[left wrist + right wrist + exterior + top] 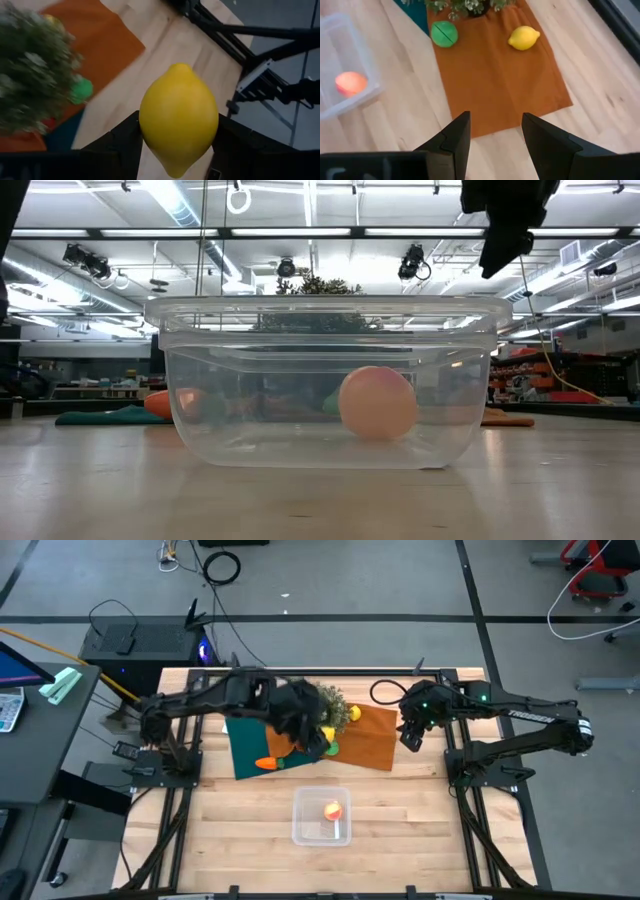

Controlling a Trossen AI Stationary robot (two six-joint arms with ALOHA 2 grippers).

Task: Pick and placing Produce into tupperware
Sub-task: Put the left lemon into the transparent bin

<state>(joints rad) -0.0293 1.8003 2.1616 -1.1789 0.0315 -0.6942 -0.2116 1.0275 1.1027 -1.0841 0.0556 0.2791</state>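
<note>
My left gripper point(318, 736) is over the cloths beside the bushy plant point(325, 700) and is shut on a yellow lemon point(178, 117). My right gripper point(495, 137) is open and holds nothing; it hangs over the near right edge of the orange cloth point(495, 75). A second lemon point(523, 38) and the green piece point(444, 34) lie on that cloth. The orange carrot point(268, 763) lies on the teal cloth. The clear tupperware point(305, 828) stands on the table nearer the front, with the peach-coloured fruit point(378, 402) resting on its floor. My left gripper pinches the lemon between its two fingers point(117, 145), one on each side of the lemon's belly point(150, 130). The lemon's pointed ends lie along the fingers, one tip point(181, 66) pointing away from the wrist. It is lifted clear of the table.
The teal cloth point(245, 740) and the orange cloth overlap at the table's far middle, with the plant on them. Bare wood lies around the tupperware. A dark gripper point(505, 220) hangs high at the low view's upper right. Desks and cables stand beyond the left edge.
</note>
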